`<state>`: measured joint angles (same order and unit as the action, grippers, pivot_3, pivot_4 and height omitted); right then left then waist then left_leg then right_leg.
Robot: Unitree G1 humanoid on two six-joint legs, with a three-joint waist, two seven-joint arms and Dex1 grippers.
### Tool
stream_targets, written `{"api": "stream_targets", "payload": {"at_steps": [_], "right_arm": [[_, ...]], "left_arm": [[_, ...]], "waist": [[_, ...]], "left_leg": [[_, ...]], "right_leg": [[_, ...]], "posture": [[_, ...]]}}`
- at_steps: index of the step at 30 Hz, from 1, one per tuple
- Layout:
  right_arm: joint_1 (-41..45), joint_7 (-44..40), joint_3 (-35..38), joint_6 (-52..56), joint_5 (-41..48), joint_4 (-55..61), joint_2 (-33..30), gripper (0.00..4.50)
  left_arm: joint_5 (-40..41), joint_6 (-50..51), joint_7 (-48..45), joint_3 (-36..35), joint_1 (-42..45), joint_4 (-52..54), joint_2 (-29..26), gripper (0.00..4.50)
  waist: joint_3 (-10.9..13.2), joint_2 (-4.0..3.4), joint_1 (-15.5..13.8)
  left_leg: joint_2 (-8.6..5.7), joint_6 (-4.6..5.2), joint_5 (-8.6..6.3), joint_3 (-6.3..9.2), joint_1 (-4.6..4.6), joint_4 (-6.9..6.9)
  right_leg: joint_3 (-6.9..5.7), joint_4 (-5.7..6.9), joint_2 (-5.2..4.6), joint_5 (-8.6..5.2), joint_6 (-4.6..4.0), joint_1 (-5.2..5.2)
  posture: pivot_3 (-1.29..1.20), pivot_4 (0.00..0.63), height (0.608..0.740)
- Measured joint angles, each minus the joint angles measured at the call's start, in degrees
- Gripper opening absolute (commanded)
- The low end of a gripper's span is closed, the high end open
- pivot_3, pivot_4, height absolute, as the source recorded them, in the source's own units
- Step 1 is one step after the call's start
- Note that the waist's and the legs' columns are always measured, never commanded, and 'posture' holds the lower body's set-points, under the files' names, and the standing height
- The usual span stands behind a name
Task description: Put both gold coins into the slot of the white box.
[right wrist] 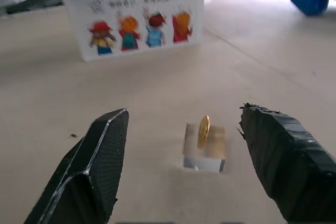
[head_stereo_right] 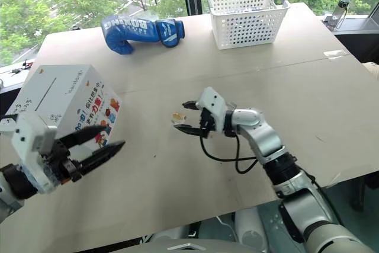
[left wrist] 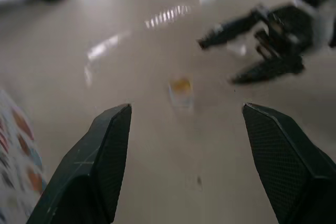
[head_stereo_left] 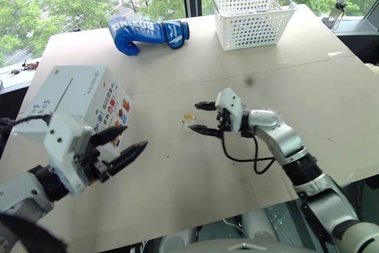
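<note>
One gold coin (right wrist: 203,131) is all we can find; it stands on edge in a small clear holder (right wrist: 206,150) on the counter (head_stereo_left: 249,69), near the middle, well apart from the white box (head_stereo_left: 80,99). We cannot locate the second coin, so we cannot say whether it has gone in already or lies hidden.

White box sits at the counter's left side, slot (head_stereo_left: 66,90) on its top face, sticker side toward the coin.

Right gripper (head_stereo_left: 201,118): fingers spread wide, level, one on either side of the holder, not touching the coin. Nothing held.

Left gripper (head_stereo_left: 121,146): fingers also wide apart, empty, hovering just in front of the box and pointing toward the coin.

Judgement: at least this coin remains to be picked, carried across and dropped through the slot. The pick looks about to begin. The coin is thin and upright, so we expect it could tip or slip out.

Unrelated: blue boxing glove (head_stereo_left: 145,32) and white basket (head_stereo_left: 253,16) at the far edge.
</note>
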<state>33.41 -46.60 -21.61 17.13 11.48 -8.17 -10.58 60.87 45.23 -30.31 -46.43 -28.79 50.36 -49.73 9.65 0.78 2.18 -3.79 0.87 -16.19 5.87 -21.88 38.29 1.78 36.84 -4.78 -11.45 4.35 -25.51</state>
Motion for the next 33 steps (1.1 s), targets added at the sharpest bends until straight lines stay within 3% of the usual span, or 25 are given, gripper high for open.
{"api": "stream_targets", "payload": {"at_steps": [6, 8, 14, 25, 33], "right_arm": [[0.97, 3.79, -0.18, -2.67, -4.5, -6.17, 4.32, 3.68], [1.23, 4.73, 0.12, -2.95, -5.48, -7.88, 4.48, 2.62], [1.23, 4.48, 0.43, -3.73, -5.74, -8.46, 5.28, 0.03], [0.79, 3.67, 0.4, -5.02, -6.0, -8.17, 5.45, 0.03], [-0.15, 0.62, 5.13, 2.44, 4.26, -1.21, 8.71, 0.03]], "left_arm": [[-4.99, -0.58, -0.62, 1.49, 1.22, -0.79, -0.54, 3.39], [-6.14, -0.58, -0.76, 1.94, 1.48, -1.29, -0.51, 3.47], [-6.73, -0.57, -0.77, 1.99, 2.79, -1.61, -0.07, 3.47], [-6.41, -0.57, -0.12, 3.26, 4.56, -2.26, 2.67, 3.47], [1.16, -1.14, 3.57, 7.72, 8.87, -4.23, 10.57, 3.47]], "waist": [[-0.02, 0.03, 0.01], [-0.02, 0.03, 0.1], [-0.01, 0.02, 0.32], [-0.01, 0.01, 0.26], [-0.03, 0.05, 0.18]], "left_leg": [[-0.01, -0.02, 0.02, 0.0, 0.06, 0.05], [0.0, -0.03, 0.02, 0.03, 0.05, 0.04], [0.04, -0.04, 0.02, 0.05, 0.04, 0.02], [0.04, -0.05, 0.03, 0.05, 0.04, 0.02], [0.06, -0.04, 0.02, 0.09, 0.03, 0.03]], "right_leg": [[-0.01, -0.04, 0.0, 0.05, -0.06, 0.1], [-0.04, -0.04, 0.02, 0.05, -0.07, 0.09], [-0.04, -0.04, 0.06, 0.05, -0.07, 0.05], [-0.04, -0.04, 0.06, 0.05, -0.07, 0.05], [-0.04, -0.04, 0.05, 0.06, -0.07, 0.07]], "posture": [[0.0, 0.15, 0.721], [0.0, 0.15, 0.721], [0.0, 0.15, 0.721], [0.0, 0.15, 0.721], [0.0, 0.15, 0.721]]}}
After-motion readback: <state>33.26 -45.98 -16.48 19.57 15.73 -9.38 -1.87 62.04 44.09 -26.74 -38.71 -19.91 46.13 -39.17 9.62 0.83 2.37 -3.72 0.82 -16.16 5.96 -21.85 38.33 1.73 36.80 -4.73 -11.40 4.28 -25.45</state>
